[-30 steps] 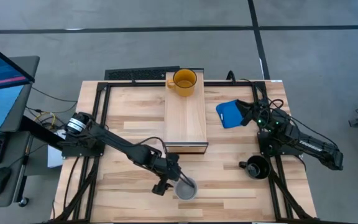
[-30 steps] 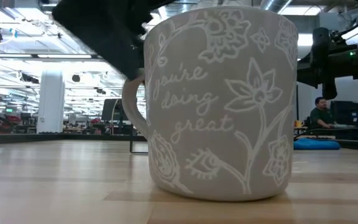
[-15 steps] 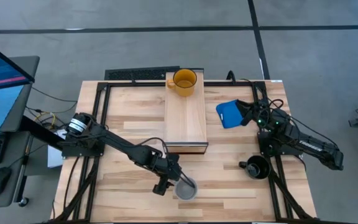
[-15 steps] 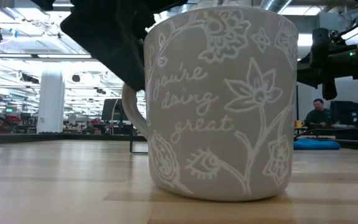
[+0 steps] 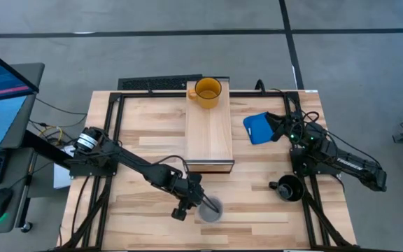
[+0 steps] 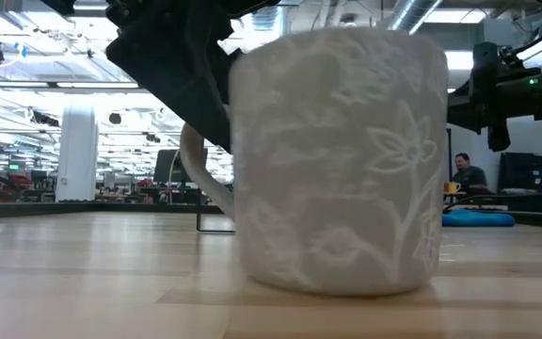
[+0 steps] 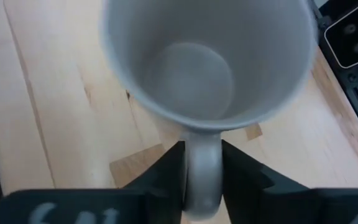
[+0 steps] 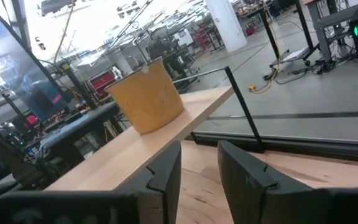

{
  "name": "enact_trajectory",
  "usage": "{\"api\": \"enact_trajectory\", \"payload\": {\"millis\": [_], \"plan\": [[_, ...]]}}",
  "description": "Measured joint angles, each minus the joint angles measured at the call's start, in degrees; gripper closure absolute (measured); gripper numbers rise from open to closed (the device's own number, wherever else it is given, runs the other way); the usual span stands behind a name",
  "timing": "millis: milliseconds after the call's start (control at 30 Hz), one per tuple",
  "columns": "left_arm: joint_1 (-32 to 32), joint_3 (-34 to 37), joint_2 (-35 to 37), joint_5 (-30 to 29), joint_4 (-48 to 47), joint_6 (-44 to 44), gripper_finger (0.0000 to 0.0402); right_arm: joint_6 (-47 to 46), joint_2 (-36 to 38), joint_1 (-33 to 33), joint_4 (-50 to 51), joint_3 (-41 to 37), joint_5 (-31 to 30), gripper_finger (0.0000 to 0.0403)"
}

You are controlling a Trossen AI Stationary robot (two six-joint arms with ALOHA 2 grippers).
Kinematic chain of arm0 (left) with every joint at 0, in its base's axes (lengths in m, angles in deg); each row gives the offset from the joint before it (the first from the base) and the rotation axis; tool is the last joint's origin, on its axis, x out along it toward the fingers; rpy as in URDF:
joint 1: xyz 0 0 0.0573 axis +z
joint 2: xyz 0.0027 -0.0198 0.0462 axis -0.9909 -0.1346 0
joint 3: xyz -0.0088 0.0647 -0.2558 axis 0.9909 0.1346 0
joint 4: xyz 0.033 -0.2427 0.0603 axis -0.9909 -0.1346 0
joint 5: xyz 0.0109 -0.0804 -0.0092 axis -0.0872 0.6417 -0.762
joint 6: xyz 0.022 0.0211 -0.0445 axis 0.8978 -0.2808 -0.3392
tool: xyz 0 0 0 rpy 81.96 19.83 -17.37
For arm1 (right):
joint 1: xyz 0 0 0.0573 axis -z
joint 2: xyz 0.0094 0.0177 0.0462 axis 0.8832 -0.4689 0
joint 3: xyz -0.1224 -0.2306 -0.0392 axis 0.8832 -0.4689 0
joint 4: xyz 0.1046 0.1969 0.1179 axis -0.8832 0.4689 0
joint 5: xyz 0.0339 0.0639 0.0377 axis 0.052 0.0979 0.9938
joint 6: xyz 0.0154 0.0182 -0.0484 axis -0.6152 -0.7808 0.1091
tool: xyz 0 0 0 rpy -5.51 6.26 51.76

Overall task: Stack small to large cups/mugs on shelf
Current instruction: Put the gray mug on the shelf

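- Left gripper (image 7: 202, 180) down at the near edge of the table (image 5: 145, 140), in front of the shelf's dark front edge – fingers (image 7: 160, 174) clamped on either side of the handle of the light grey mug (image 7: 207, 59).
- Light grey mug seen upright in the low view (image 6: 337, 155), base on or just at the tabletop – cannot tell which; pale floral pattern on its wall, handle toward the dark gripper body (image 6: 172, 56).
- From above, same mug (image 5: 210, 210) just right of the left gripper (image 5: 194, 203), near the table's front edge and well apart from the other two mugs.
- Inside of the light grey mug bare, seen from the left wrist.
- Yellow-orange mug (image 5: 207, 92) upright on the far end of the shelf (image 5: 210, 136), handle toward the left side.
- Same yellow-orange mug (image 8: 145, 96) visible past the right arm's fingers (image 8: 166, 174), sitting on the light-wood plank top (image 8: 135, 152).
- Black mug (image 5: 288, 188) upright on the table at the right, close beside the right arm's base, handle pointing left.
- Right gripper (image 5: 275, 126) over the right half of the table, just beside the flat blue object (image 5: 257, 128); jaws parted a little, nothing between them.
- Person (image 6: 464, 174) far off in the room behind the table.
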State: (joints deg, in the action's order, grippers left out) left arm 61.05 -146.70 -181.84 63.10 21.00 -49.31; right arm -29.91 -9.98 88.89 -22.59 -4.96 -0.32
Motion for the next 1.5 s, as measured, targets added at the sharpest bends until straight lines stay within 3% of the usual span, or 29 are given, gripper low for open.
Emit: {"api": "enact_trajectory", "payload": {"millis": [167,900,1300,1500], "plan": [[0.1,0.0,0.0,0.0,0.0,-0.3,0.0356,0.0,0.0,0.0,0.0,0.0,0.0,0.0274],[0.7,-0.1,0.1,3.7,0.7,-3.3,0.0356,0.0,0.0,0.0,0.0,0.0,0.0,0.0274],[0.8,-8.4,0.1,1.0,-10.0,0.4,0.0356,0.0,0.0,0.0,0.0,0.0,0.1,0.0274],[1.0,-14.1,0.2,-1.8,-19.9,3.3,0.0356,0.0,0.0,0.0,0.0,0.0,0.1,0.0274]]}}
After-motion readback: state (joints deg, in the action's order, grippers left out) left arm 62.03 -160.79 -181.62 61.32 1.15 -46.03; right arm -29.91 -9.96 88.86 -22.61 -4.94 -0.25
